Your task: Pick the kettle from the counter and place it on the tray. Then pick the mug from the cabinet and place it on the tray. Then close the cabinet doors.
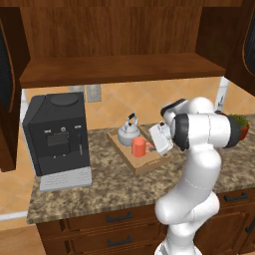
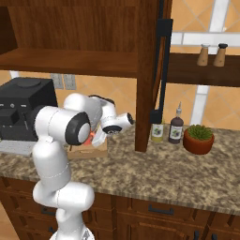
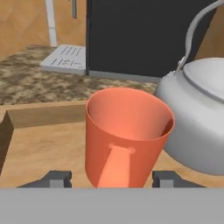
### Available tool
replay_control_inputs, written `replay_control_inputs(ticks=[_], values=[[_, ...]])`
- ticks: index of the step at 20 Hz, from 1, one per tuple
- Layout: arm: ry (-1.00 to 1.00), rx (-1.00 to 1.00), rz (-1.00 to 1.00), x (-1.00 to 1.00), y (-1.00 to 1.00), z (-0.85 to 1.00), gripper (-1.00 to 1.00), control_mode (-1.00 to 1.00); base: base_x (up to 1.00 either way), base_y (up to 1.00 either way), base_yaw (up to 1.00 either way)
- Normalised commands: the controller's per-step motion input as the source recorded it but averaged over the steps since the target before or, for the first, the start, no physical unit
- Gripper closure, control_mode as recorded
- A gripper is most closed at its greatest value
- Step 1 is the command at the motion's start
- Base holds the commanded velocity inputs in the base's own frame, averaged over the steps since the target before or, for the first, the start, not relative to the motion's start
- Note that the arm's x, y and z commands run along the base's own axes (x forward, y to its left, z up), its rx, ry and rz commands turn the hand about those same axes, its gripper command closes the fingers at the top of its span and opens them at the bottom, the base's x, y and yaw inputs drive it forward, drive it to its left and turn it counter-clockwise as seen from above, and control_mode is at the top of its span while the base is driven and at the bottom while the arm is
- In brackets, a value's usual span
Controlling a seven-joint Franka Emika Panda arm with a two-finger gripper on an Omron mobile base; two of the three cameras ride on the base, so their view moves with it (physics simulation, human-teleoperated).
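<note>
The mug [image 3: 127,133] stands up straight in the tray [image 1: 130,157]. It is orange-red and its handle points toward the hand. The kettle [image 1: 128,131] sits in the tray too, just beside the mug. In the hand view they look very close, maybe touching, but I cannot tell for sure.

The gripper [image 3: 113,178] is low at the mug. Its two dark fingers [image 3: 57,178] stand one on each side of the mug, with a gap between each finger and the mug. So the hand is wide and holds nothing. The mug rests on the tray floor by itself.

The tray lies on the counter [image 1: 104,184], to the right of the black coffee machine [image 1: 57,137]. The white arm [image 1: 199,164] bends over the counter edge and reaches to the tray from the right.

Above the counter is the cabinet [image 1: 119,45]. Its shelf [image 1: 119,69] is bare wood. The doors [image 2: 151,75] stand open, one at each side. In the right base view one door hangs out over the counter, with its black bar handle [image 2: 163,70] facing us.

Farther right on the counter are two bottles [image 2: 168,127] and a plant pot [image 2: 198,139]. Two shakers [image 2: 212,54] stand on a small shelf above them.
</note>
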Motion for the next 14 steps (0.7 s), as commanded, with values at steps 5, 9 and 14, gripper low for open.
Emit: replay_control_inputs(ticks=[5,9,14], values=[[-0.03,0.00,0.00,-0.17,-0.11,0.41,-1.00,-1.00,0.00,0.00,0.00],[0.00,0.00,-0.26,-0.38,0.00,0.39,-1.00,-1.00,0.00,0.00,0.00],[0.00,0.01,-0.47,-0.61,0.01,0.43,-1.00,-1.00,0.00,0.00,0.00]])
